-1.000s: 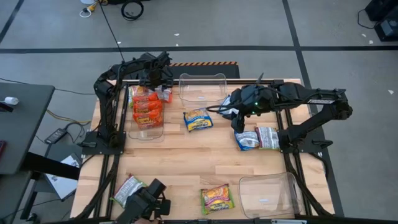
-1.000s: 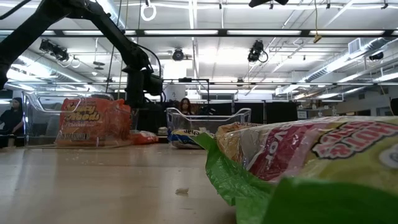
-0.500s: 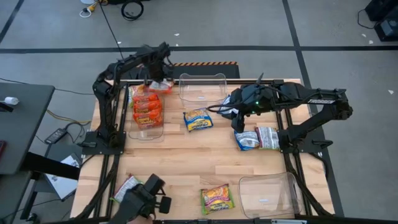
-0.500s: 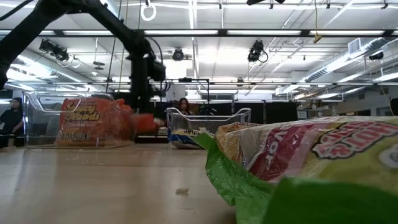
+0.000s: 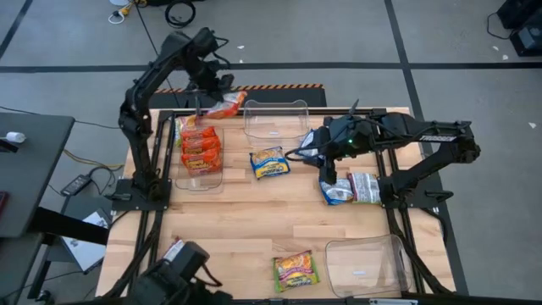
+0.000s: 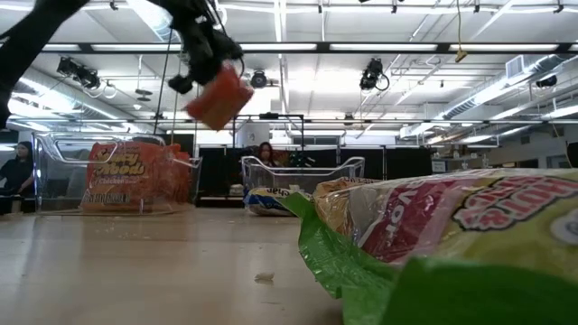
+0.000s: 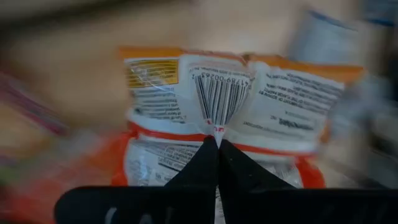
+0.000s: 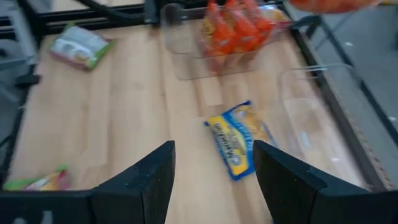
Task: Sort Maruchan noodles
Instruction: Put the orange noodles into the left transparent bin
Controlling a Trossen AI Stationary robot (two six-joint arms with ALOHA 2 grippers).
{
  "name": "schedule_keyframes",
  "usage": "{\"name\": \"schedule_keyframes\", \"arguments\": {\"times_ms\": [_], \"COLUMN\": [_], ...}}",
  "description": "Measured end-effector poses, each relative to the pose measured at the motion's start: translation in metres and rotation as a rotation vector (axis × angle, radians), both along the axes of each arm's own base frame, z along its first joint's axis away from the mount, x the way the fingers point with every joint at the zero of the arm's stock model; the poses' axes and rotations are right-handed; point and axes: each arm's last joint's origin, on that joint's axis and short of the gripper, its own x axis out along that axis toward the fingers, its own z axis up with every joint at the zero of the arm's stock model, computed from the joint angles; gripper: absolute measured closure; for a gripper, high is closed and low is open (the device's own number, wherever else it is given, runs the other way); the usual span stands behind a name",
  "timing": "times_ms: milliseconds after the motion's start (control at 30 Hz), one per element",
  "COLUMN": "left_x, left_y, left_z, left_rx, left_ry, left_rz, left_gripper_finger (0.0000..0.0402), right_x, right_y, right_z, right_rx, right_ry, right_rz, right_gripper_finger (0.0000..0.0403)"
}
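My left gripper (image 5: 213,89) is high above the table's far left corner, shut on an orange-red Maruchan packet (image 5: 227,105) that shows tilted in the air in the low view (image 6: 219,97). More orange-red packets (image 5: 200,146) lie in a clear tray (image 5: 213,180) below it. A blue-and-yellow packet (image 5: 269,163) lies flat on the table's middle. My right gripper (image 8: 214,180) hovers open above the table's right half, nothing between its fingers. Silver-white packets (image 5: 351,188) lie under it. My left gripper pinches the raised back seam (image 7: 217,127) of the orange-red packet, at the packet's middle beside the barcode, between its two fingertips. The fingers come from above, slanting down. The packet hangs tilted below them, lifted clear of table and tray.
An empty clear tray (image 5: 275,119) stands at the far middle, another (image 5: 364,263) at the near right. A yellow-green packet (image 5: 294,269) lies near the front edge, close before the low camera (image 6: 452,244). A pale packet (image 5: 174,252) lies near left.
My left gripper has risen steeply from between the two far trays and tipped, taking the orange-red packet off the table; the packet now hangs clear, well above the tray rims. My right gripper has stayed in place.
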Motion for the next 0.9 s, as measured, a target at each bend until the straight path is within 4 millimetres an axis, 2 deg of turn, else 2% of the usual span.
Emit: {"name": "schedule_keyframes", "arguments": {"times_ms": [67,200,300,433,633,733,900], "left_x": [0.003,0.007,0.002,-0.001,-0.025,-0.042,-0.063], "left_y": [-0.009,-0.027,-0.046,-0.084,-0.147,-0.165,-0.169], "left_z": [0.007,0.001,-0.001,-0.012,-0.022,-0.040,-0.089], "left_rx": [-0.014,-0.054,-0.095,-0.232,-0.454,-0.541,-0.616], "left_ry": [-0.044,-0.010,-0.010,-0.027,-0.044,0.020,0.198], "left_rz": [-0.007,-0.023,-0.043,-0.079,-0.062,-0.002,0.083], "left_gripper_finger": [0.0395,0.0395,0.0395,0.0395,0.0395,0.0395,0.0395], "right_x": [0.000,-0.001,-0.002,-0.004,-0.005,-0.005,-0.004], "right_y": [0.003,0.009,0.014,0.019,0.020,0.019,0.016], "right_z": [0.000,-0.001,-0.002,-0.003,-0.004,-0.003,-0.003], "right_rx": [0.012,0.015,0.018,0.018,0.029,0.029,0.025], "right_ry": [0.001,0.011,0.022,0.040,0.049,0.048,0.048], "right_rz": [0.028,0.056,0.073,0.092,0.087,0.083,0.068], "right_gripper_finger": [0.0183,0.0183,0.0183,0.0183,0.0183,0.0183,0.0183]}}
